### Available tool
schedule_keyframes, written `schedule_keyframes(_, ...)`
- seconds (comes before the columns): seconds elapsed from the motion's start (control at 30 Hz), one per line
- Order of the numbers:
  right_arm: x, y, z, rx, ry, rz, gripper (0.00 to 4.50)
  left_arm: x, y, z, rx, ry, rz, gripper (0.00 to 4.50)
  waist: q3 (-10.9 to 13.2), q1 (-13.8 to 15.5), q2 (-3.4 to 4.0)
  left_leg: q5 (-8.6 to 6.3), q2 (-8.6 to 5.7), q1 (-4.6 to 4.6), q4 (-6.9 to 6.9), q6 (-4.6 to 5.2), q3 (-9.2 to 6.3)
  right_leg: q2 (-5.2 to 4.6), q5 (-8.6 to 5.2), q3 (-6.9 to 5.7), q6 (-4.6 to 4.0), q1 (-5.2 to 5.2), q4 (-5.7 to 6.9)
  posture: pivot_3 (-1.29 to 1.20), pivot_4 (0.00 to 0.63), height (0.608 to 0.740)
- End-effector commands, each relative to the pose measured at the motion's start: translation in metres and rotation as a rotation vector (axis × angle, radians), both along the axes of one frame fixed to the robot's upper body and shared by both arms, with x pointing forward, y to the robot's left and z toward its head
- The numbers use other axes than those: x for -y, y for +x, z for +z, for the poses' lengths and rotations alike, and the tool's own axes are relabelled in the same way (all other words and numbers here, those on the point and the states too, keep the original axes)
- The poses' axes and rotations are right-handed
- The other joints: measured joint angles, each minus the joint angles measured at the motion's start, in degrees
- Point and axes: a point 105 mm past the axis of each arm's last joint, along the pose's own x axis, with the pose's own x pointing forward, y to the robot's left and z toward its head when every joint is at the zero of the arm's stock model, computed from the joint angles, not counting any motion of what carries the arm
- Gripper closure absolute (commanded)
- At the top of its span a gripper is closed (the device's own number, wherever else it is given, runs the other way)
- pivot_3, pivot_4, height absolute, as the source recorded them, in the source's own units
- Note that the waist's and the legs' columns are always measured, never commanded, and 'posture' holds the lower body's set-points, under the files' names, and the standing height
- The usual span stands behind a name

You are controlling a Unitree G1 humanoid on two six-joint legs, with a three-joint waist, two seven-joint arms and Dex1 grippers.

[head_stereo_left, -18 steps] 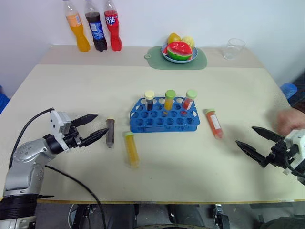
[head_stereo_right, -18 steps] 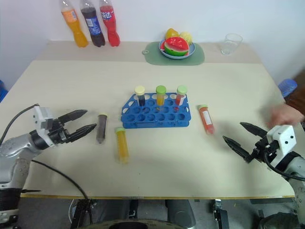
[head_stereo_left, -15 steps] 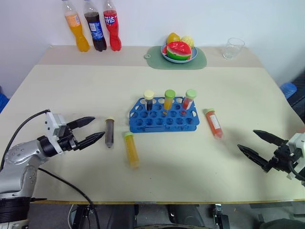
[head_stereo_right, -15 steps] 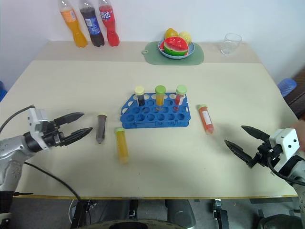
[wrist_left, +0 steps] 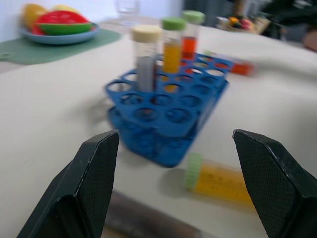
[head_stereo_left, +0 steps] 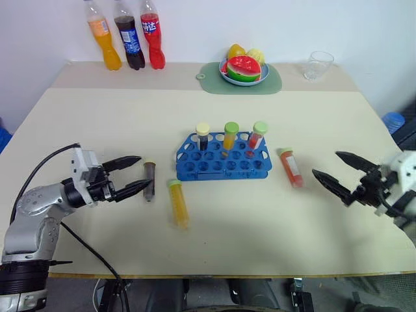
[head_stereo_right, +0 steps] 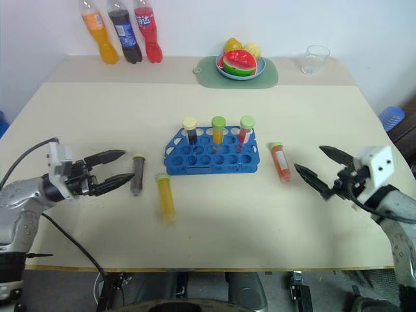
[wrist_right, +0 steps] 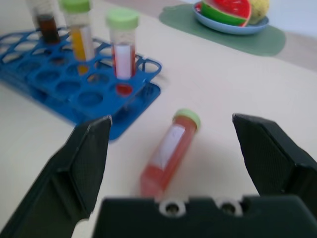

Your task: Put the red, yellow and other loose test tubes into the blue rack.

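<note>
The blue rack (head_stereo_left: 224, 164) stands mid-table with three capped tubes upright in its back row: dark, yellow and red. Three loose tubes lie on the table. A dark brown tube (head_stereo_left: 150, 180) and a yellow tube (head_stereo_left: 178, 204) lie left of the rack, and a red tube (head_stereo_left: 292, 168) lies right of it. My left gripper (head_stereo_left: 143, 172) is open and level, its tips just beside the dark tube without holding it. Right of the red tube my right gripper (head_stereo_left: 326, 164) is open, pointing at the tube (wrist_right: 170, 150) from a short gap.
Three drink bottles (head_stereo_left: 129, 34) stand at the back left. A fruit bowl (head_stereo_left: 245, 70) sits on a green mat at the back centre, and a clear glass (head_stereo_left: 318, 65) stands at the back right. The table's front edge runs close under both arms.
My right gripper has moved up and left toward the red tube. The left gripper drew back, then came forward again beside the dark tube. A hand at the right edge is gone.
</note>
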Motion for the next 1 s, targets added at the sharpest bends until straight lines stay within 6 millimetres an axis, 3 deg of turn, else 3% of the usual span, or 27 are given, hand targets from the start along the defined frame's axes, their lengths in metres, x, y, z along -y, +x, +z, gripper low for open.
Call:
schedule_keyframes(0.03,-0.010,0.018,0.011,-0.108,0.044,-0.042,0.16,0.014,-0.002,0.011,0.072,0.036,-0.074,0.73,0.0,0.0,0.00,0.00,0.00,-0.05,0.00,0.00,0.00,0.00,0.00,0.01,-0.01,-0.04,0.00,0.00,0.150,0.740)
schedule_keyframes(0.1,-0.015,0.035,0.020,-0.128,0.102,-0.075,0.16,0.019,0.000,0.014,0.093,0.035,-0.085,0.73,0.0,0.1,0.00,0.01,0.00,-0.13,0.01,0.00,-0.01,0.00,0.01,0.01,-0.02,-0.15,0.03,0.00,0.150,0.740)
schedule_keyframes(0.23,-0.008,0.056,0.011,-0.324,0.066,-0.202,0.16,0.031,0.001,0.020,0.112,0.011,-0.103,0.73,0.0,0.4,0.01,0.02,-0.03,-0.82,0.13,0.01,-0.06,0.02,0.04,-0.02,0.01,-0.77,0.11,0.00,0.150,0.740)
schedule_keyframes(0.5,-0.021,0.068,-0.001,-0.589,0.047,-0.200,0.16,0.032,-0.008,0.014,0.093,0.018,-0.105,0.73,0.0,0.0,0.03,-0.06,-0.08,-1.06,0.11,0.15,0.02,-0.02,0.16,-0.03,0.22,-1.00,0.07,0.00,0.150,0.740)
schedule_keyframes(0.83,-0.036,0.086,-0.020,-0.720,0.012,-0.174,0.16,0.033,-0.020,0.009,0.061,0.008,-0.086,0.73,0.0,0.0,0.03,-0.06,-0.10,-1.00,0.13,0.15,0.25,0.07,0.17,-0.03,0.25,-1.00,0.14,0.00,0.150,0.740)
schedule_keyframes(0.97,-0.032,0.092,-0.036,-0.757,-0.050,-0.196,0.16,0.035,-0.024,0.008,0.054,0.001,-0.078,0.73,0.0,-0.1,0.02,-0.06,-0.09,-0.98,0.13,0.15,0.25,0.07,0.17,-0.03,0.25,-0.99,0.15,0.00,0.150,0.740)
schedule_keyframes(1.0,-0.031,0.093,-0.039,-0.759,-0.074,-0.200,0.42,0.035,-0.025,0.008,0.053,-0.002,-0.076,0.69,0.0,-0.1,0.01,-0.06,-0.09,-0.98,0.14,0.15,0.26,0.07,0.17,-0.03,0.25,-0.98,0.14,0.00,0.150,0.740)
